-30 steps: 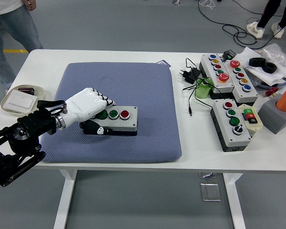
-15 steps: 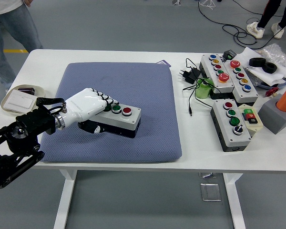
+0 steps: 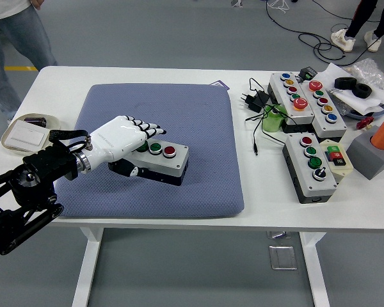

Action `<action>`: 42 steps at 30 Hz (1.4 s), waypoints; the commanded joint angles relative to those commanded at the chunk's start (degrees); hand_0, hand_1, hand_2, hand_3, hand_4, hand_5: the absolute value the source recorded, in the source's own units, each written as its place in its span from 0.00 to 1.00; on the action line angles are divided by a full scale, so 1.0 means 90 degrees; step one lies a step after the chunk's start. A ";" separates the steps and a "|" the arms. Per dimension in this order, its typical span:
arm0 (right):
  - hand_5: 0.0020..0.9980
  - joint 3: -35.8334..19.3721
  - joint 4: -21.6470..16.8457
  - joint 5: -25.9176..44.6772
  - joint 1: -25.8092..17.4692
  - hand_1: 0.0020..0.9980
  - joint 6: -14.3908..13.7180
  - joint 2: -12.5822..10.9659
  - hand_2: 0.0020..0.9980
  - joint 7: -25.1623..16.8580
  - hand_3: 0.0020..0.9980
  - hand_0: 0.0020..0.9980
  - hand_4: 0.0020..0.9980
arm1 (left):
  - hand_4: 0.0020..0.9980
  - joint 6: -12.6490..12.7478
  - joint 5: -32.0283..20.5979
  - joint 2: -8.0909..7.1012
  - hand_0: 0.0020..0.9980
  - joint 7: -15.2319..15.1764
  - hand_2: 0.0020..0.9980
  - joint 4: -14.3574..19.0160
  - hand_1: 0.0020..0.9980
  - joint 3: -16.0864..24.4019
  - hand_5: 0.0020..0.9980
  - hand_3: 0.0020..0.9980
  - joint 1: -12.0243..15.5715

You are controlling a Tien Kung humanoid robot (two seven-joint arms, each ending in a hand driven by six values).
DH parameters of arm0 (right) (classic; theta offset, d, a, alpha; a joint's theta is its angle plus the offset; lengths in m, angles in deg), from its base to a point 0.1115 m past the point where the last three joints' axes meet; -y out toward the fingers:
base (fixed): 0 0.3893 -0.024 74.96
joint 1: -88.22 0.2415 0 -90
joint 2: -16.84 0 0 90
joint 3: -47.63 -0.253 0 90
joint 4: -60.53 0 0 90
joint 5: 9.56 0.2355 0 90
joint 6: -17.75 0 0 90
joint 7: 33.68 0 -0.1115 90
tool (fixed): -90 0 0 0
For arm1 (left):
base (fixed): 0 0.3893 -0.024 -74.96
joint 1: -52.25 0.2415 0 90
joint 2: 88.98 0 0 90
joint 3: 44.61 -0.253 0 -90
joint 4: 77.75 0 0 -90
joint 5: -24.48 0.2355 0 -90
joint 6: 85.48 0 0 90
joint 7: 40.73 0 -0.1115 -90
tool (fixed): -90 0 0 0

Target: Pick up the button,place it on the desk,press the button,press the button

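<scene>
The left hand [image 3: 123,139] is reaching in from the left, letting go of the left end of the button box [image 3: 159,161], fingers over its top and thumb below. The box is resting flat on the blue pad [image 3: 179,109]. The pad is lying on the white desk [image 3: 262,192], with more button boxes [image 3: 310,166] sitting far right on the desk.

L arm [image 3: 25,192] enters from lower-left of frame, black links angled up-right to a white hand [image 3: 118,142] at centre-left. Hand is palm-down, fingers [image 3: 150,130] extended w/ dark tips, thumb tucked underneath, letting go of something at its left end. R arm not in frame.
</scene>
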 joint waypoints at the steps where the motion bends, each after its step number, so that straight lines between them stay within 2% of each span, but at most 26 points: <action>1: 0.02 0.0000 0.0000 0.0000 -0.0002 0.48 0.0000 0.0000 0.54 0.0000 0.58 0.63 0.28 | 0.84 -0.0002 0.0000 -0.0003 0.65 0.0003 0.97 0.0025 0.81 0.0013 0.34 0.95 0.0007; 5: 0.02 -0.0006 0.0000 -0.0021 -0.0011 0.48 0.0003 -0.0002 0.54 0.0003 0.58 0.63 0.28 | 0.84 0.0018 0.0000 -0.0070 0.66 0.0021 0.97 0.0384 0.81 0.0266 0.33 0.95 0.0166; 6: 0.02 -0.0004 0.0000 -0.0018 -0.0018 0.48 0.0002 -0.0002 0.54 0.0001 0.58 0.63 0.28 | 0.84 0.0147 0.0000 -0.0099 0.66 0.0008 0.97 0.0541 0.81 0.0408 0.33 0.95 0.0271; 8: 0.02 -0.0009 0.0000 -0.0016 -0.0020 0.48 0.0001 -0.0002 0.54 -0.0003 0.58 0.63 0.28 | 0.84 0.0603 0.0000 -0.0164 0.66 -0.0038 0.97 0.0834 0.81 0.0637 0.33 0.95 0.0442; 9: 0.02 -0.0006 0.0000 -0.0008 -0.0020 0.48 0.0002 -0.0002 0.54 -0.0006 0.58 0.63 0.28 | 0.83 0.0779 0.0000 -0.0192 0.53 -0.0053 0.74 0.0934 0.65 0.0716 0.33 0.84 0.0507; 11: 0.02 0.0009 0.0000 0.0015 -0.0010 0.48 0.0004 -0.0005 0.54 -0.0014 0.58 0.63 0.28 | 0.83 0.1212 0.0000 -0.0252 0.53 -0.0087 0.74 0.1231 0.65 0.0904 0.33 0.84 0.0649; 14: 0.02 0.0013 0.0000 0.0020 0.0008 0.48 0.0006 -0.0001 0.54 -0.0015 0.58 0.63 0.28 | 0.83 0.1432 0.0000 -0.0268 0.53 -0.0088 0.74 0.1522 0.65 0.1031 0.33 0.84 0.0746; 15: 0.02 0.0007 0.0000 0.0008 0.0014 0.48 0.0008 0.0000 0.54 -0.0011 0.58 0.63 0.28 | 0.62 0.1431 0.0000 -0.0270 0.31 -0.0080 0.36 0.1618 0.33 0.1050 0.05 0.44 0.0765; 20: 0.02 0.0006 0.0000 0.0009 0.0033 0.48 0.0013 0.0001 0.54 -0.0014 0.58 0.63 0.28 | 0.62 0.0836 0.0000 -0.0344 0.31 -0.0059 0.36 0.2026 0.33 0.1019 0.05 0.44 0.0871; 21: 0.02 0.0008 0.0000 0.0019 0.0034 0.48 0.0012 0.0001 0.54 -0.0017 0.58 0.63 0.28 | 0.62 0.0652 0.0000 -0.0363 0.25 -0.0063 0.28 0.2087 0.23 0.0999 0.09 0.42 0.0894; 22: 0.02 0.0010 0.0000 0.0030 0.0037 0.48 0.0009 0.0001 0.54 -0.0019 0.58 0.63 0.28 | 0.62 0.0378 0.0000 -0.0395 0.25 -0.0052 0.28 0.2177 0.23 0.0931 0.09 0.42 0.0928; 26: 0.02 -0.0008 0.0000 0.0008 0.0047 0.48 0.0006 0.0003 0.54 -0.0010 0.58 0.63 0.28 | 0.62 -0.0224 0.0000 -0.0416 0.25 0.0002 0.28 0.2283 0.23 0.0719 0.09 0.42 0.0970; 27: 0.02 -0.0010 0.0000 0.0001 0.0049 0.48 0.0007 0.0003 0.54 -0.0008 0.58 0.63 0.28 | 0.55 -0.0353 0.0000 -0.0410 0.18 0.0024 0.20 0.2305 0.12 0.0652 0.11 0.41 0.0976; 32: 0.02 -0.0018 0.0000 -0.0011 0.0055 0.48 0.0009 0.0006 0.54 -0.0002 0.58 0.63 0.28 | 0.55 -0.0682 0.0000 -0.0396 0.18 0.0107 0.20 0.2325 0.12 0.0440 0.11 0.41 0.0940; 33: 0.02 -0.0010 0.0000 -0.0004 0.0057 0.48 0.0010 0.0005 0.54 -0.0003 0.58 0.63 0.28 | 0.46 -0.0781 -0.0009 -0.0399 0.16 0.0137 0.13 0.2327 0.06 0.0394 0.04 0.44 0.0929; 35: 0.02 -0.0004 0.0000 0.0001 0.0059 0.48 0.0010 0.0004 0.54 -0.0004 0.58 0.63 0.28 | 0.46 -0.0855 -0.0015 -0.0401 0.16 0.0156 0.13 0.2328 0.06 0.0364 0.04 0.44 0.0922; 38: 0.02 0.0001 0.0000 0.0001 0.0061 0.48 0.0015 0.0003 0.54 -0.0006 0.58 0.63 0.28 | 0.46 -0.1156 -0.0093 -0.0383 0.16 0.0250 0.13 0.2289 0.06 0.0123 0.04 0.44 0.0884; 39: 0.02 0.0001 0.0000 -0.0002 0.0063 0.48 0.0015 0.0004 0.54 -0.0006 0.58 0.63 0.28 | 0.44 -0.1240 -0.0076 -0.0364 0.15 0.0277 0.11 0.2263 0.05 0.0047 0.02 0.47 0.0880; 42: 0.02 0.0002 0.0000 -0.0005 0.0064 0.48 0.0016 0.0005 0.54 -0.0004 0.58 0.63 0.28 | 0.44 -0.1337 -0.0055 -0.0319 0.15 0.0331 0.11 0.2182 0.05 -0.0124 0.02 0.47 0.0862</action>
